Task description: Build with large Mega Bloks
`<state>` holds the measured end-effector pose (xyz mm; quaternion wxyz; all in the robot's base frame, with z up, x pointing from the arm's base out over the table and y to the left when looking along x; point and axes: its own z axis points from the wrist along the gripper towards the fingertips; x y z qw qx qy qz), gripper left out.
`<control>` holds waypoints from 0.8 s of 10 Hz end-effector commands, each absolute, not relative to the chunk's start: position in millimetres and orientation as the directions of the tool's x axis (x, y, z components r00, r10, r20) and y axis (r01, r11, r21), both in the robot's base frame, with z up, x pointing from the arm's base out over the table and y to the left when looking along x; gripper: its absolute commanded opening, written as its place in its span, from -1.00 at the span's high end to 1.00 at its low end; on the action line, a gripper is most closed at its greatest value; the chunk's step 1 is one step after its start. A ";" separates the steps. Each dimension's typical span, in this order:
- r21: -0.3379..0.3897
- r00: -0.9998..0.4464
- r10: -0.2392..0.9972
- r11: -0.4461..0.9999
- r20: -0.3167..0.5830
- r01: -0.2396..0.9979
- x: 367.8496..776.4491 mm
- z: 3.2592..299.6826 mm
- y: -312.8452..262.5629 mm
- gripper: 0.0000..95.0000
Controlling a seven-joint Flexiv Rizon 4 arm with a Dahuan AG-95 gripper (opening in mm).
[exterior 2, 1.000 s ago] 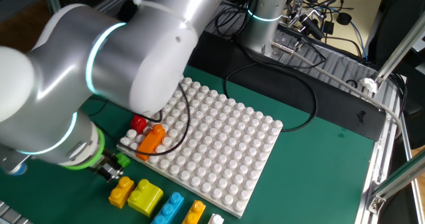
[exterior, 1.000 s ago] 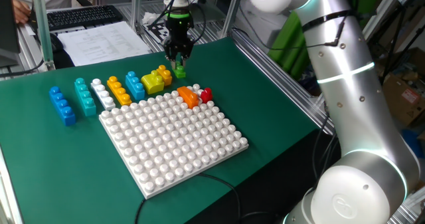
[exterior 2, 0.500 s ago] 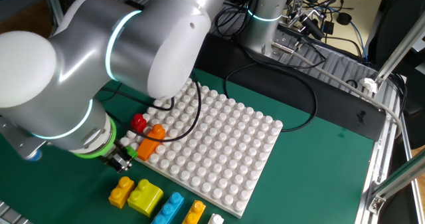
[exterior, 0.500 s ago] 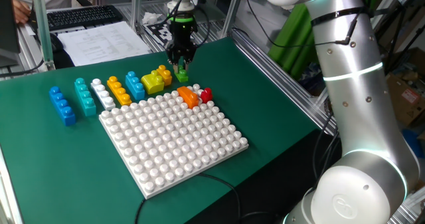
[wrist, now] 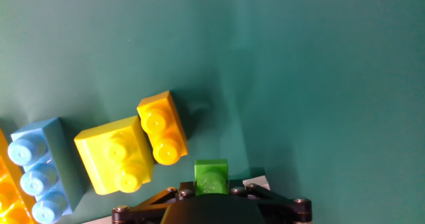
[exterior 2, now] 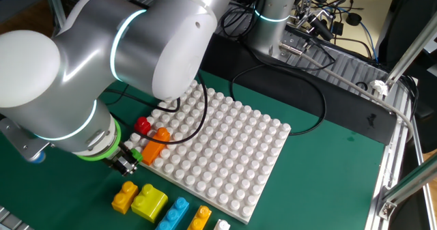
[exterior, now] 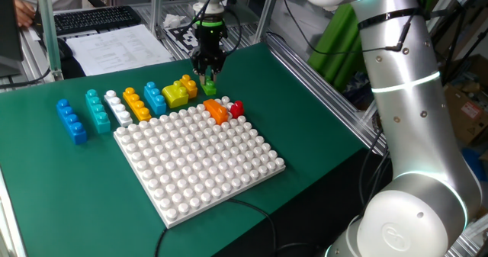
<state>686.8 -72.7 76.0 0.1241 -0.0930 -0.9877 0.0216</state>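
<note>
My gripper point(exterior: 207, 75) is shut on a small green brick point(exterior: 210, 87) and holds it just above the green mat, behind the white baseplate's point(exterior: 198, 162) far corner. In the hand view the green brick point(wrist: 211, 175) sticks out between the jaws. An orange brick point(exterior: 216, 110) and a red brick point(exterior: 236, 108) sit at that corner of the plate. A row of bricks lies left of it: yellow point(exterior: 175, 95), blue point(exterior: 155, 98), orange-yellow point(exterior: 136, 104), white point(exterior: 117, 107), teal point(exterior: 97, 110), blue point(exterior: 71, 120). A small orange-yellow brick point(wrist: 161, 127) lies beside the yellow one point(wrist: 116, 154).
The arm's big silver body point(exterior 2: 136, 46) hangs over the mat's left side in the other fixed view. A black cable point(exterior 2: 280, 87) runs along the baseplate's far edge. Papers point(exterior: 114, 43) and a keyboard point(exterior: 91, 17) lie behind the mat.
Since a second ago my gripper has shifted a little toward the baseplate's corner with the green brick in it. Over the last half second nothing has moved.
</note>
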 end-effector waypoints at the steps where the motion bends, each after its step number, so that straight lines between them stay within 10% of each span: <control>1: -0.064 -0.952 0.192 0.981 0.239 0.182 686.5 76.0 -72.2 1.00; 8: -0.075 -0.946 0.223 0.975 0.237 0.211 686.5 75.4 -72.2 1.00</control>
